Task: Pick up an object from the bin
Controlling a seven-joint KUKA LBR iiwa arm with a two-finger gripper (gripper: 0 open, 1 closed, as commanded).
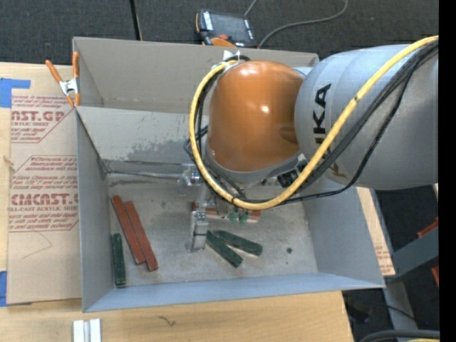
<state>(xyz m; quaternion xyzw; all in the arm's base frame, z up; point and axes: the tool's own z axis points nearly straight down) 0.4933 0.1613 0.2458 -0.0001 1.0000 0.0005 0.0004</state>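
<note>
The jaws hang low over the middle of the bin, under the arm's orange cover. Whether they are open or closed I cannot tell. Just beside them, on the side the arm comes from, lie two dark green sticks, side by side, their long axes slanting away from the jaws toward the near wall. Two red-brown sticks and a lone green stick lie well apart on the far side.

Black letters "KA" are being shown on the grey arm; red "CAST" and "ACRYLIC SHEET" are being displayed on the cardboard.
</note>
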